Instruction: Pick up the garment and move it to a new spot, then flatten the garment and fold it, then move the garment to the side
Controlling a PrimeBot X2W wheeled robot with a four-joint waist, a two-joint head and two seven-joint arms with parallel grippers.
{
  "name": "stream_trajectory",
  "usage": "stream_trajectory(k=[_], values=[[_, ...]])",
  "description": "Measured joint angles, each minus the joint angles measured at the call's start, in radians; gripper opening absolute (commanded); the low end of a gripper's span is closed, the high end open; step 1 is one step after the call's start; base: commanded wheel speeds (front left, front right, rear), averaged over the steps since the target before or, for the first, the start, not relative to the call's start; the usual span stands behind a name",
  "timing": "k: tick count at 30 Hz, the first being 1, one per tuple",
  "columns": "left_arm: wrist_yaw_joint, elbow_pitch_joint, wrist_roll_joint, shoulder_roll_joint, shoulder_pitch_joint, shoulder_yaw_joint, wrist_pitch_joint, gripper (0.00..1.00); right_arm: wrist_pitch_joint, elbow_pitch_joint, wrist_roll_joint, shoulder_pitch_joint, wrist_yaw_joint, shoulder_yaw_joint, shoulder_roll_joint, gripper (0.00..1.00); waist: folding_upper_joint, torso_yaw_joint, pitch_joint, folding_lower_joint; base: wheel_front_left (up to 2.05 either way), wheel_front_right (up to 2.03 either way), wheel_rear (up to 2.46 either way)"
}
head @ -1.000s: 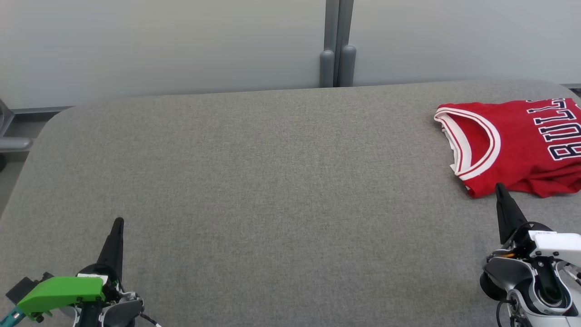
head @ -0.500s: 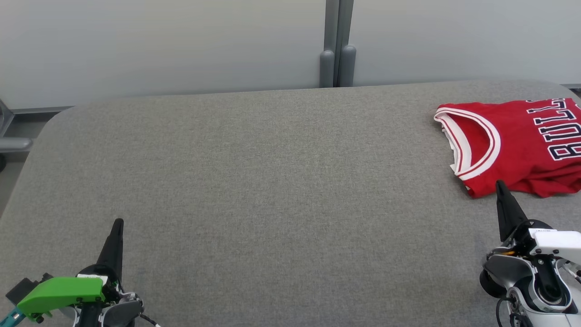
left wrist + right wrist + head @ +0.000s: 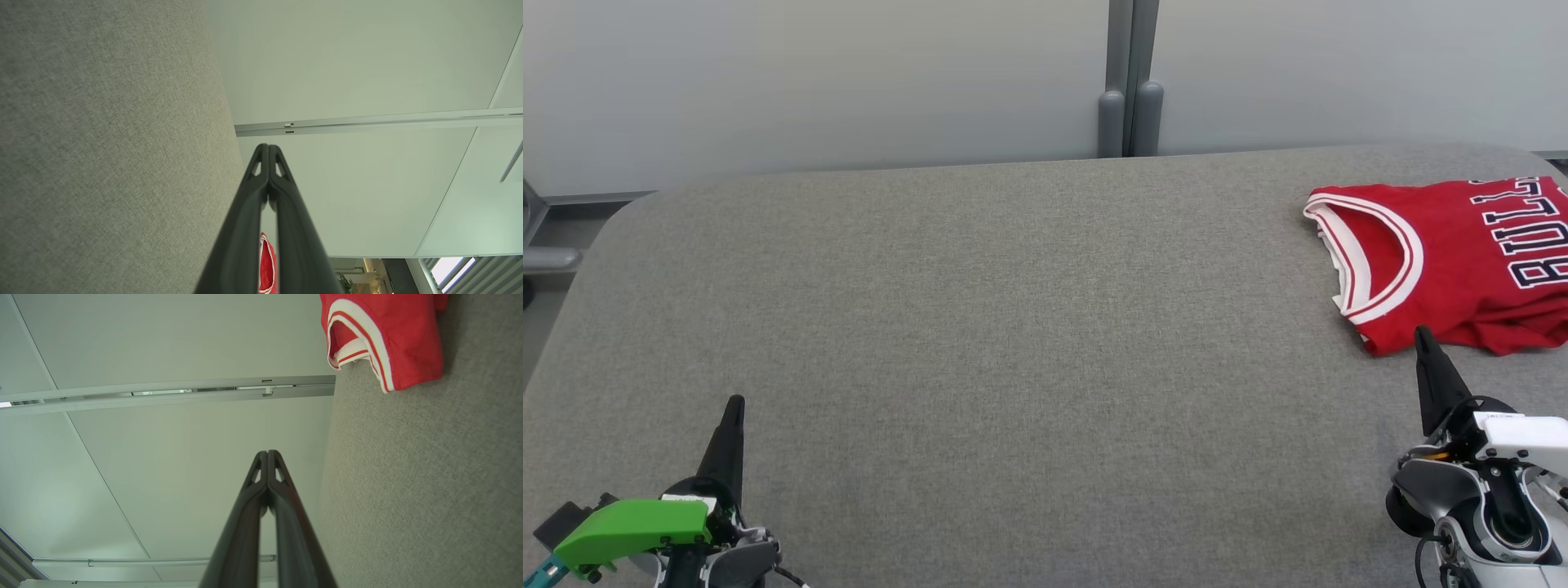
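The garment (image 3: 1462,261) is a red jersey with white trim and dark lettering, lying folded at the far right of the grey table (image 3: 1013,327). The right wrist view has it (image 3: 384,335) at the top, and a red sliver of it (image 3: 267,267) peeks between the fingers in the left wrist view. My right gripper (image 3: 1423,333) is shut, its tip just short of the jersey's near edge and holding nothing. In its own view its fingertips (image 3: 268,452) press together. My left gripper (image 3: 735,400) is shut and empty at the lower left, its tip (image 3: 268,146) closed in its own view.
A pale partition wall (image 3: 809,82) with a grey post (image 3: 1129,98) runs behind the table. The table's rounded left corner (image 3: 621,220) drops off toward a metal rail (image 3: 547,260). Bare grey cloth spreads between the two grippers.
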Motion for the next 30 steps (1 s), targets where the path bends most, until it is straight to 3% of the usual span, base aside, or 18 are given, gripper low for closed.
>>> stream_trajectory(k=[30], values=[[-0.003, 0.006, 0.000, 0.000, -0.002, 0.004, 0.007, 0.00, 0.007, 0.004, 0.000, -0.001, 0.000, -0.003, 0.001, 0.00, 0.0000, 0.000, 0.000, 0.0000, 0.00, 0.00, 0.00]])
